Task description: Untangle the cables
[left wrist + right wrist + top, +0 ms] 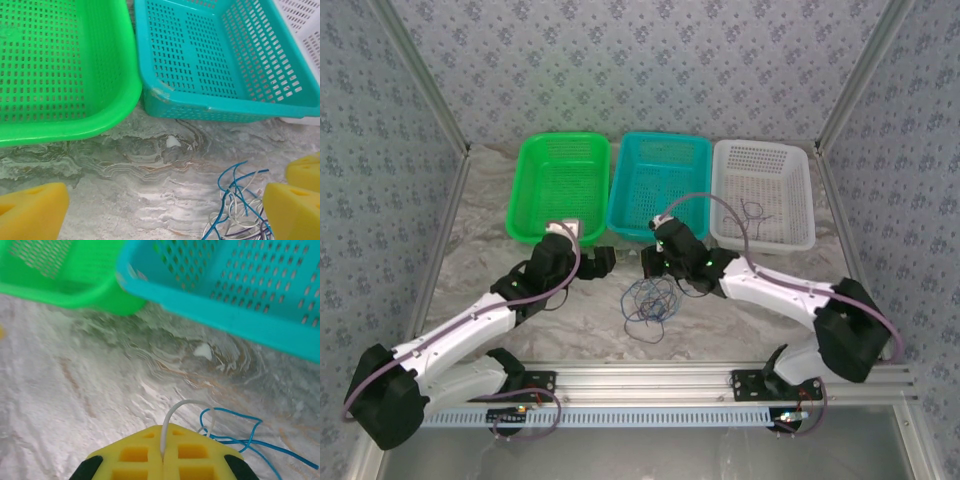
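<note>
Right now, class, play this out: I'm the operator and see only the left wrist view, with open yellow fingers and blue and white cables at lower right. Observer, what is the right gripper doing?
Observer: The right gripper is shut on a white cable, which loops up from between its closed jaws.
Operator: Is any cable in a basket?
Observer: Yes, in the top view one dark cable lies in the white basket.
</note>
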Action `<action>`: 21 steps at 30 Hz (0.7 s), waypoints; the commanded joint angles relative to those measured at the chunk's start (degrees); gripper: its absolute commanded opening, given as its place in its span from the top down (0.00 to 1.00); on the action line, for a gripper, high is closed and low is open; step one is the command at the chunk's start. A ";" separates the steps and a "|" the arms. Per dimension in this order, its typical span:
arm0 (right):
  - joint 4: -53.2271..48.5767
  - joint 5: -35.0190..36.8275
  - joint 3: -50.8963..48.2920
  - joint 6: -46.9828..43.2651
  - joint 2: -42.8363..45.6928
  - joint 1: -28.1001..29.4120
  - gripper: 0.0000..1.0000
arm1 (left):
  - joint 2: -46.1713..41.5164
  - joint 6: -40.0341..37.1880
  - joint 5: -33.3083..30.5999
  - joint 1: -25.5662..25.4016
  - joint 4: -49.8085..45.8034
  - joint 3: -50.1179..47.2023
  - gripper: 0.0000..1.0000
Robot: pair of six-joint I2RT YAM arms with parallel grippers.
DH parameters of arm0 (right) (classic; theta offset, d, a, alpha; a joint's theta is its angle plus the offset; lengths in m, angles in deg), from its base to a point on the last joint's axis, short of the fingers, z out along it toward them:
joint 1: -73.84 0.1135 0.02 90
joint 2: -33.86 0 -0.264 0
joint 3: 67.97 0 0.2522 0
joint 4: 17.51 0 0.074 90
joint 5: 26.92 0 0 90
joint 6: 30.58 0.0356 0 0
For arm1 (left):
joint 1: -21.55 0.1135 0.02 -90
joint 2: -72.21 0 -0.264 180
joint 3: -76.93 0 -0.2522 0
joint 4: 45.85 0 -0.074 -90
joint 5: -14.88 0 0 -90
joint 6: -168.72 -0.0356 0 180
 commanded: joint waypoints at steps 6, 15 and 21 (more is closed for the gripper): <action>-4.49 0.73 -0.55 -2.03 10.06 -0.17 1.00 | 1.05 -1.43 5.89 -4.46 11.30 -1.91 0.01; -6.35 -2.07 1.03 -2.64 15.74 -0.17 1.00 | 3.77 -8.84 10.54 -10.62 17.74 -0.48 0.01; -7.14 -6.26 2.52 -1.18 18.78 -0.17 1.00 | 5.66 -6.66 2.00 -11.58 13.86 1.32 0.01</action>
